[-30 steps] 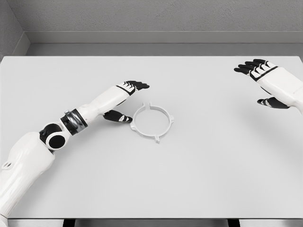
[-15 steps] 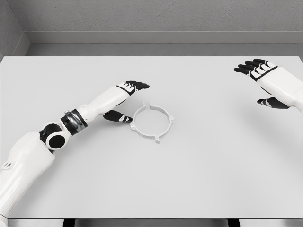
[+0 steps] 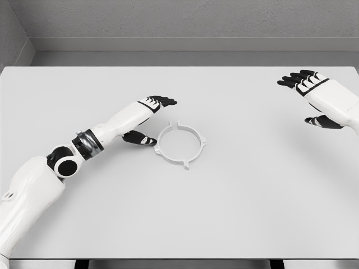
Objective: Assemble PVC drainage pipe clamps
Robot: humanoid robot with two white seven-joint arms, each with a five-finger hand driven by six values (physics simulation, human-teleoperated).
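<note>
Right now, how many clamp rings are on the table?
1. The ring lies flat near the middle of the table, just right of the left hand, with its fingers open. None shows near the right hand, and nothing looks hidden.

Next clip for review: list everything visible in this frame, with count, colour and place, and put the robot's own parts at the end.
pipe clamp ring: one, white, lying flat on the table a little left of the middle, with small tabs around its rim and a gap at the top
table: one, light grey, fills most of the view
back wall: one, grey, textured, behind the table
left hand: one, white with black fingers, fingers extended, just left of the ring, thumb near its rim; contact unclear
right hand: one, white with black fingers, open, at the far right of the table, well away from the ring
</note>
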